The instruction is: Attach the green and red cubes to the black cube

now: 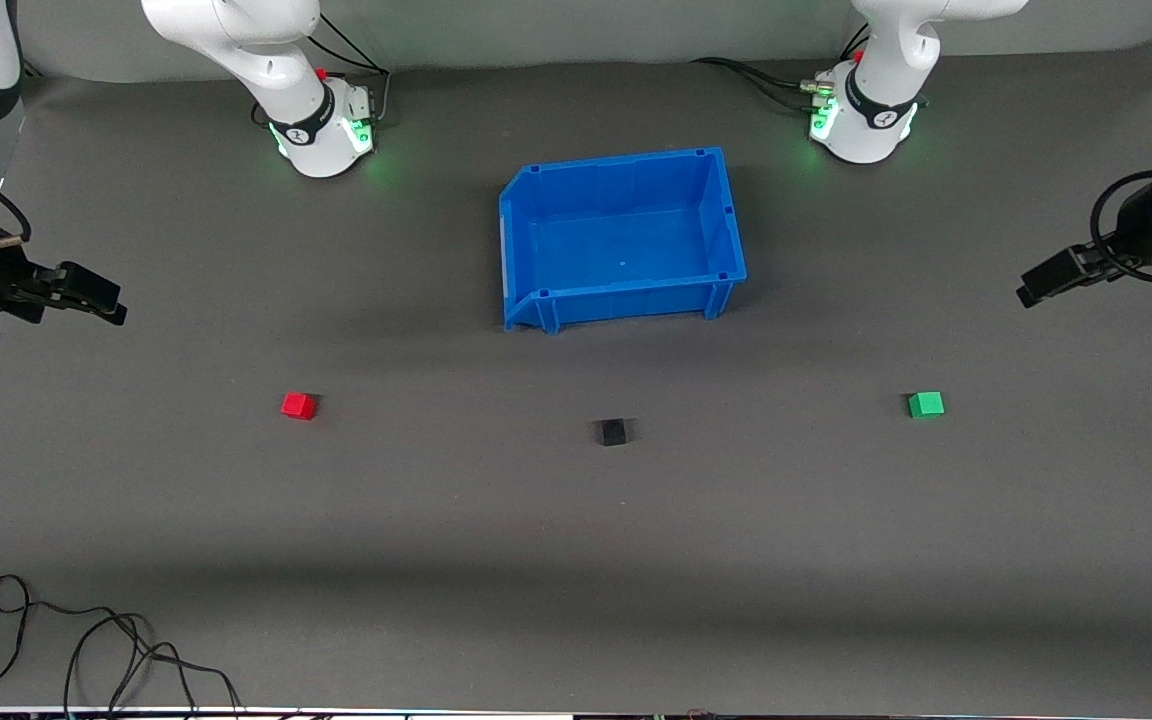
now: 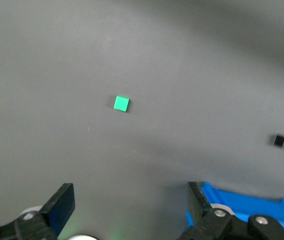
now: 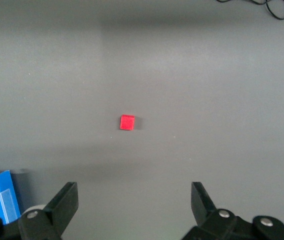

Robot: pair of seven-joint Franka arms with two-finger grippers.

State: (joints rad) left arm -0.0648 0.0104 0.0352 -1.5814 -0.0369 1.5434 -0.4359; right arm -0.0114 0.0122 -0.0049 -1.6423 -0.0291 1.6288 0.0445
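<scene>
Front view shows my left claw (image 1: 1028, 292) and right claw (image 1: 116, 310) spread apart, empty, up at opposite counter (image 1: 576, 560) ends. Green cube (image 1: 926, 404), black cube (image 1: 613, 432) and red cube (image 1: 299, 405) sit well apart; an off-centre descent could knock one away.

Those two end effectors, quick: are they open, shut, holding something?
Left end effector: open, holding nothing, up over the table's end near the green cube.
Right end effector: open, empty, above the red cube.
</scene>
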